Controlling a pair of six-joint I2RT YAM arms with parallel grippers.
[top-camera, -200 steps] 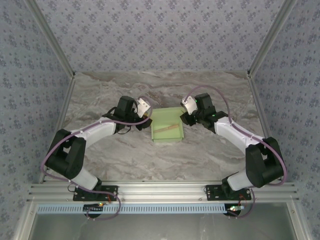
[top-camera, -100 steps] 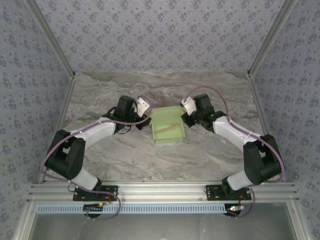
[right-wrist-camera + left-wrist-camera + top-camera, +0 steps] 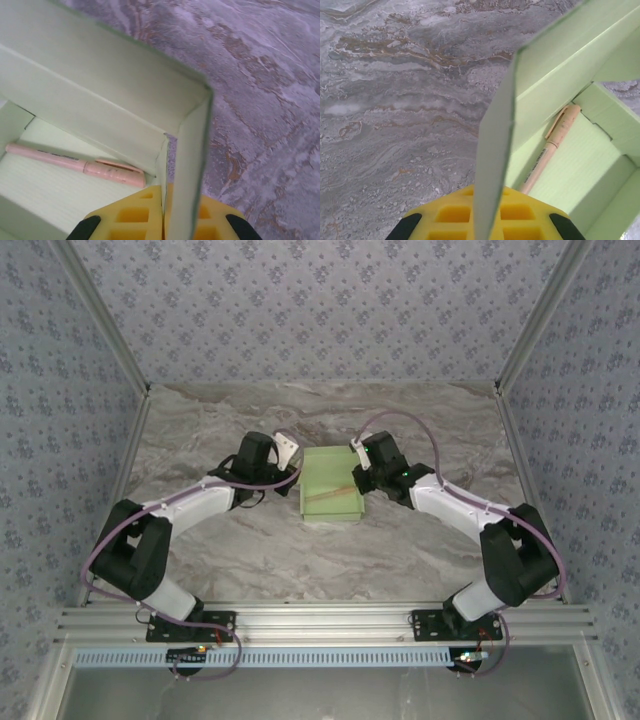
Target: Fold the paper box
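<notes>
Where the top external camera looks down, the paper box [image 3: 332, 483] lies on the marble table [image 3: 300, 560] as a pale green tray. A thin tan pen [image 3: 335, 492] lies aslant inside it. The left gripper [image 3: 296, 466] meets the box's left side and the right gripper [image 3: 356, 470] meets its right side, toward the far corner. From this height the jaws are too small to read. Bare table runs all round the box, with wide room on both its near and far sides.

The left wrist view supplies what the overhead one cannot. The left gripper [image 3: 487, 220] is clenched on the paper box [image 3: 555, 75], with a side wall seen edge-on rising from between the yellow fingers [image 3: 450, 216]. Right of that wall, the pen [image 3: 547, 150] lies inside the box against an inner wall, its clip end away from the camera. Left of the wall is open marble.

The right wrist view gives the mirror case. The right gripper [image 3: 166, 220] is clamped on a wall of the paper box [image 3: 100, 100] at a corner, the card pinched between yellow fingers [image 3: 130, 217]. The pen [image 3: 75, 161] rests on the box floor left of that wall, and open marble lies to the wall's right.
</notes>
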